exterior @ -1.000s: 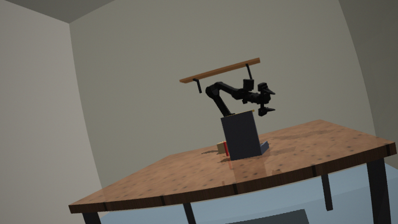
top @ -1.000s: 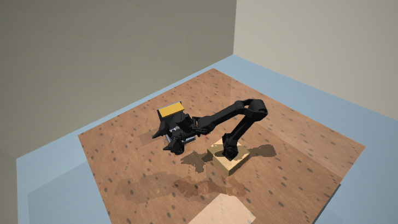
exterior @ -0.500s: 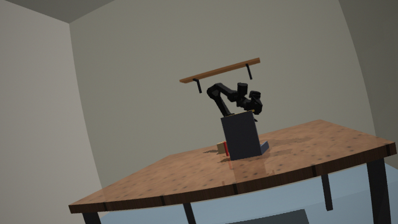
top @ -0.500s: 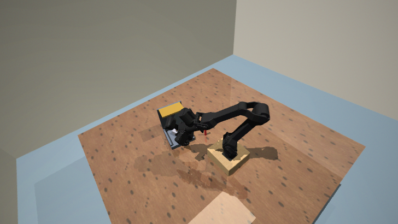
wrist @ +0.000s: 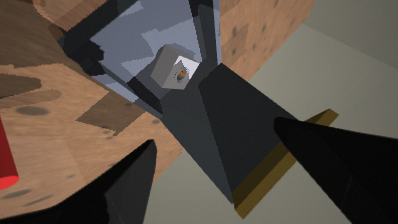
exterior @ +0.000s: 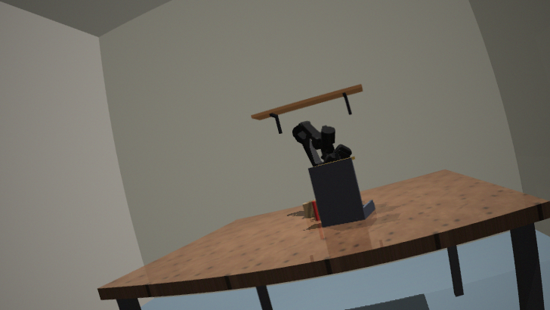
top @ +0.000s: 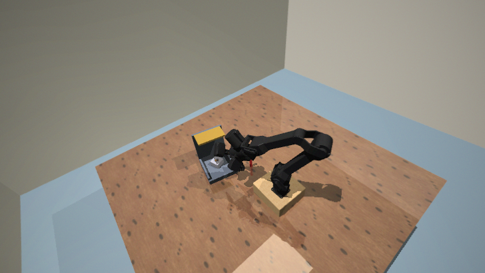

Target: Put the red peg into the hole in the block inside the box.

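Note:
The red peg (top: 250,163) (exterior: 316,211) (wrist: 6,167) stands upright on the table, outside the box and near the arm's base. In the wrist view only part of it shows, at the left edge. The box (top: 220,174) (exterior: 336,192) holds the pale block (top: 216,161) (wrist: 167,67), whose top hole shows in the wrist view. The yellow roof (top: 209,135) (wrist: 265,187) juts from the back wall. My gripper (top: 227,157) (wrist: 215,133) is open and empty, above the front part of the box and to one side of the peg. Its fingers partly hide the box in the top view.
The arm stands on a wooden base block (top: 280,205) close to the peg. The box has low side walls and a tall back wall, which hides its inside in the exterior view. A wall shelf (exterior: 307,101) shows behind the arm there.

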Available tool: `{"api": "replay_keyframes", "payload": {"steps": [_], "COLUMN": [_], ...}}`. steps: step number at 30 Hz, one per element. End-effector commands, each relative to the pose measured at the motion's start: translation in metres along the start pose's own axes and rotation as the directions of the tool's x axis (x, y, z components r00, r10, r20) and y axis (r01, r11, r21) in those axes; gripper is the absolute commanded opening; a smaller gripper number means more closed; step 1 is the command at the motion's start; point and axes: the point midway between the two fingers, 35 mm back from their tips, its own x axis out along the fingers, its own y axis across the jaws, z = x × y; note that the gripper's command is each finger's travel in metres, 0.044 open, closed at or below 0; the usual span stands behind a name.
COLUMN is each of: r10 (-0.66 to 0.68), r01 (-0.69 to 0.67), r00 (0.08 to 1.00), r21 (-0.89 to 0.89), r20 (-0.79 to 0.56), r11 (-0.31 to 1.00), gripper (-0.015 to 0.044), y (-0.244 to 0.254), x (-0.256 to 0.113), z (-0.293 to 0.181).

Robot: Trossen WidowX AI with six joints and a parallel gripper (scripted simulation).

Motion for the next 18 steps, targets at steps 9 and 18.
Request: {"api": "replay_keyframes", "payload": {"steps": [9, 18], "r10": [0.281, 0.433], "r01": [-0.298, -0.455], "r00": [0.954, 0.890], "r21": [-0.206, -0.310], "r20": [-0.106, -0.139], "r11": [0.932, 0.835], "gripper": [0.0440, 0.0440], "y": [0.076, 0.118], "x": [-0.005, -0.016], "z": [-0.029, -0.038]}}
